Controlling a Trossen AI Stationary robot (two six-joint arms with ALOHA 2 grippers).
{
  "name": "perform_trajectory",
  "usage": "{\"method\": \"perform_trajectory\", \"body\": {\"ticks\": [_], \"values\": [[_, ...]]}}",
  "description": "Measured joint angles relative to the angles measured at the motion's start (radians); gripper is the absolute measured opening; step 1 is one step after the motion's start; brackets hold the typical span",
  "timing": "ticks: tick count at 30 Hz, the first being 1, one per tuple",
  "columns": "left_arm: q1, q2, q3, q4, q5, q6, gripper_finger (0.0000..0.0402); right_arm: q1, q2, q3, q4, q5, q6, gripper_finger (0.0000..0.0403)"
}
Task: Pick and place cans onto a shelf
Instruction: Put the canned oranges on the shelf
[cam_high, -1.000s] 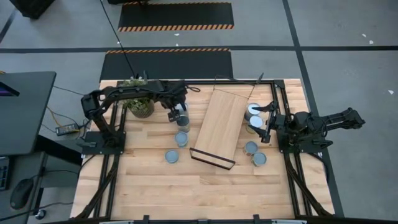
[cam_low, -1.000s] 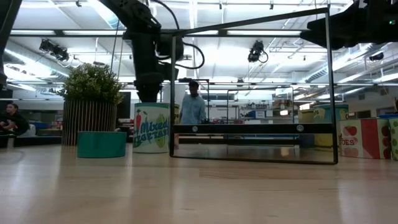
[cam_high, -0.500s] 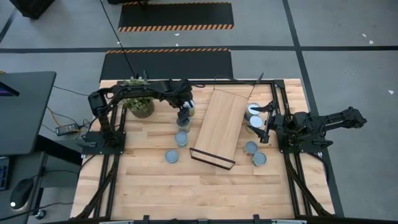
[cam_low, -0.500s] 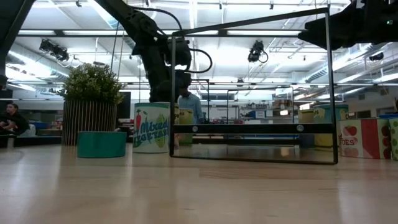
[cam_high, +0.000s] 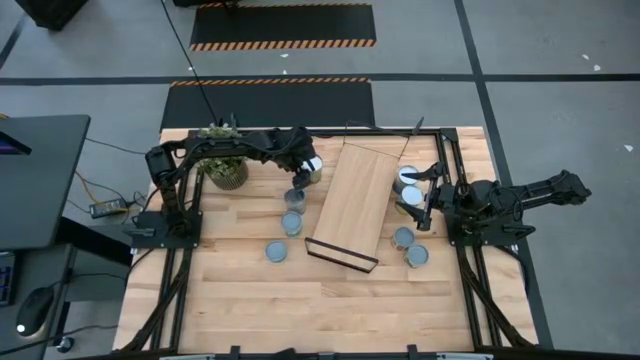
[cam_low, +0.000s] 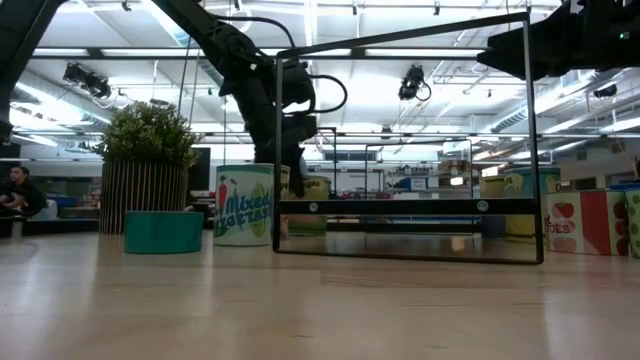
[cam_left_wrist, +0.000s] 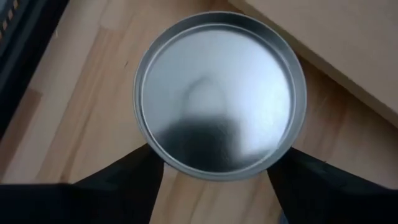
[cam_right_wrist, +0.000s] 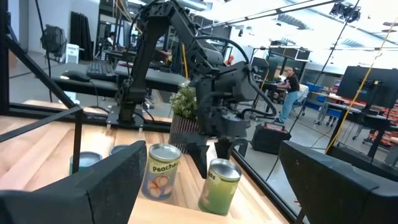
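My left gripper (cam_high: 297, 190) slants down over a can (cam_high: 294, 200) that stands on the table just left of the shelf (cam_high: 358, 200), a light-wood plank with black rails. In the left wrist view the can's shiny round top (cam_left_wrist: 221, 93) fills the picture, with one open finger on each side of it. The right wrist view shows the same green-labelled can (cam_right_wrist: 221, 186) under that gripper. My right gripper (cam_high: 428, 197) waits open at the table's right edge, beside two cans (cam_high: 408, 185). My left gripper comes at the can from above, slanting down, with one finger (cam_left_wrist: 134, 180) on each side of the can's wall just below the rim (cam_left_wrist: 149, 152). I cannot tell whether the fingers touch the wall. The can stands upright on the table.
Three more cans (cam_high: 291, 222) (cam_high: 276, 250) stand nearer on the left. Two others (cam_high: 403, 237) (cam_high: 417, 256) stand right of the shelf's near end. A potted plant (cam_high: 225, 170) sits at the far left. The shelf's black frame (cam_low: 400, 205) spans the low view.
My left gripper has moved toward the shelf, come down, and tipped more steeply over the can. The can has moved toward the shelf too.
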Motion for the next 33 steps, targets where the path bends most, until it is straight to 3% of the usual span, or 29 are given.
{"method": "perform_trajectory", "body": {"ticks": [3, 7, 18, 23, 33], "values": [[-0.012, 0.000, 0.000, 0.013, -0.006, 0.081, 0.0260, 0.000, 0.000, 0.000, 0.000, 0.000, 0.000, 0.0375], [-0.027, 0.000, 0.000, 0.009, -0.092, 0.084, 0.0262, 0.000, 0.000, 0.000, -0.001, 0.000, 0.000, 0.0375], [-0.031, -0.009, 0.078, -0.108, -0.125, 0.082, 0.0355, 0.000, 0.000, 0.000, 0.001, 0.000, 0.000, 0.0375], [-0.018, -0.004, 0.095, -0.109, -0.051, 0.081, 0.0359, 0.000, 0.000, 0.000, 0.015, 0.000, 0.000, 0.0375], [-0.012, 0.018, 0.095, -0.017, -0.029, 0.129, 0.0359, -0.001, 0.015, 0.000, 0.030, 0.000, -0.008, 0.0375]]}}
